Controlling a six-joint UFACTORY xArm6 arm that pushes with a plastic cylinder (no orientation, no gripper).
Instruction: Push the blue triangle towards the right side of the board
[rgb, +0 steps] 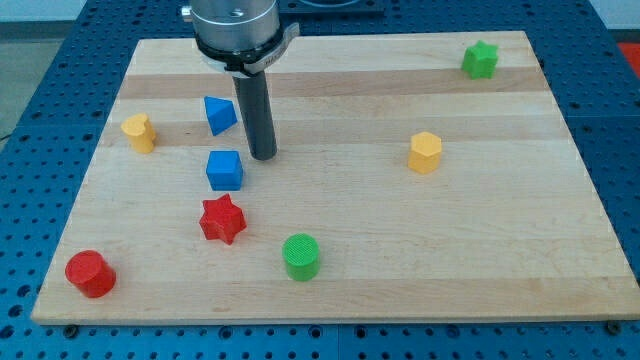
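The blue plastic triangle (219, 114) lies on the wooden surface (340, 200) at upper left, just to the view's left of my tip (263, 156), apparently apart. A blue plastic cube (225, 170) sits just below-left of my tip. A red plastic star (222, 220) lies further below. The rod has no fingers and holds nothing.

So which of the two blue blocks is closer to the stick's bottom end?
It's close, but the blue cube looks nearer: it sits just below-left of my tip. The blue triangle lies higher up the board, left of the rod.
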